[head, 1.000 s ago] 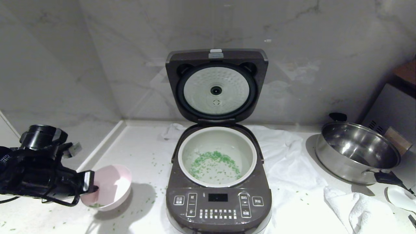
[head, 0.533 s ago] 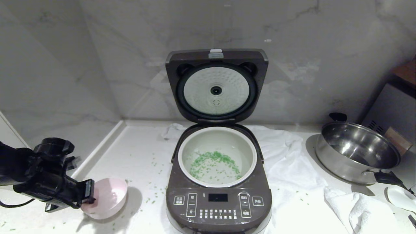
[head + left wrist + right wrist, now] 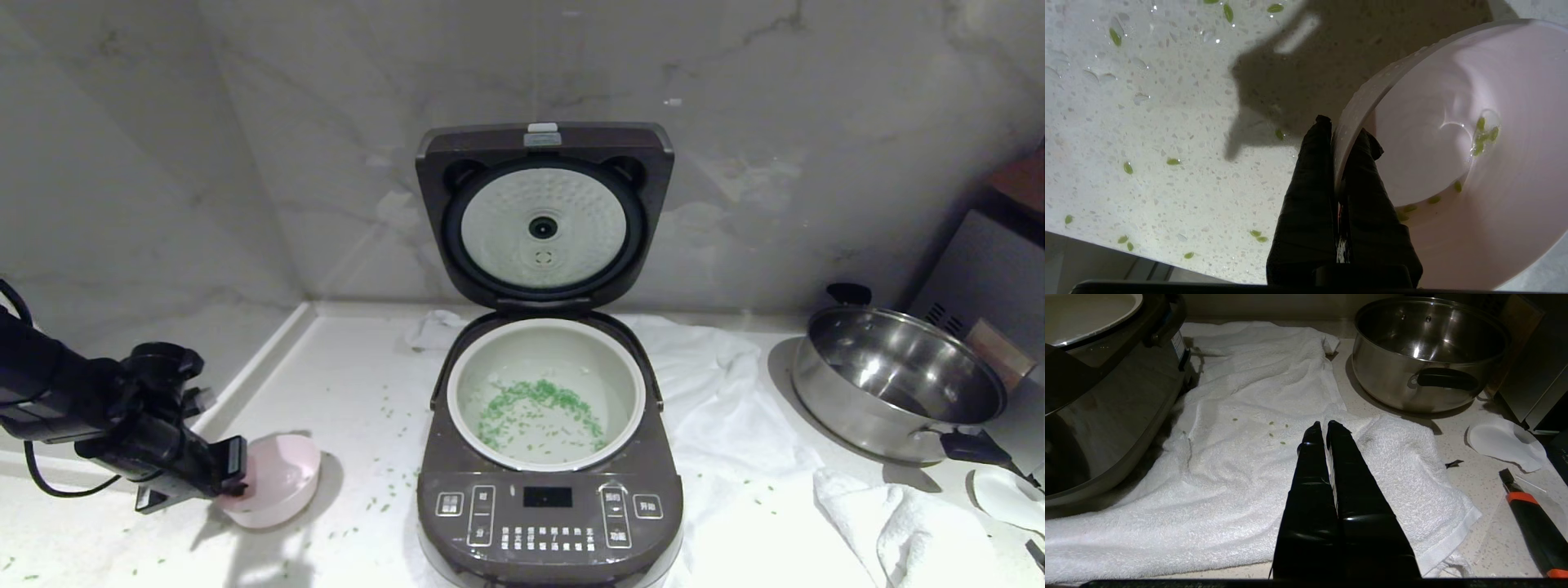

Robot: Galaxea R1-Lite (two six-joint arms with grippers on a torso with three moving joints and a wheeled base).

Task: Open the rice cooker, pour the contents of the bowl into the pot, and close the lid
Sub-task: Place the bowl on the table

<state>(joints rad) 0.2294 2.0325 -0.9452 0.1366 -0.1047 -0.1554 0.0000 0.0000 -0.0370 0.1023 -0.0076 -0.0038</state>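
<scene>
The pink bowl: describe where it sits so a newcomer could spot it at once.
Find the big brown rice cooker standing open mid-counter. To its left, on the speckled counter, the left gripper pinches the rim of the pink bowl. It is far smaller than the steel pan on the right, and pale pink.

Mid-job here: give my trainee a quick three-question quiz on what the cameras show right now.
1. True or false: the lid of the rice cooker stands open.
2. What is the left gripper clamped on? A) a towel B) the rim of the pink bowl C) the steel pan
3. Where do most of the green bits lie?

Key:
1. True.
2. B: one jaw sits inside the rim, one outside.
3. In the pot; a few remain in the bowl and on the counter.
</scene>
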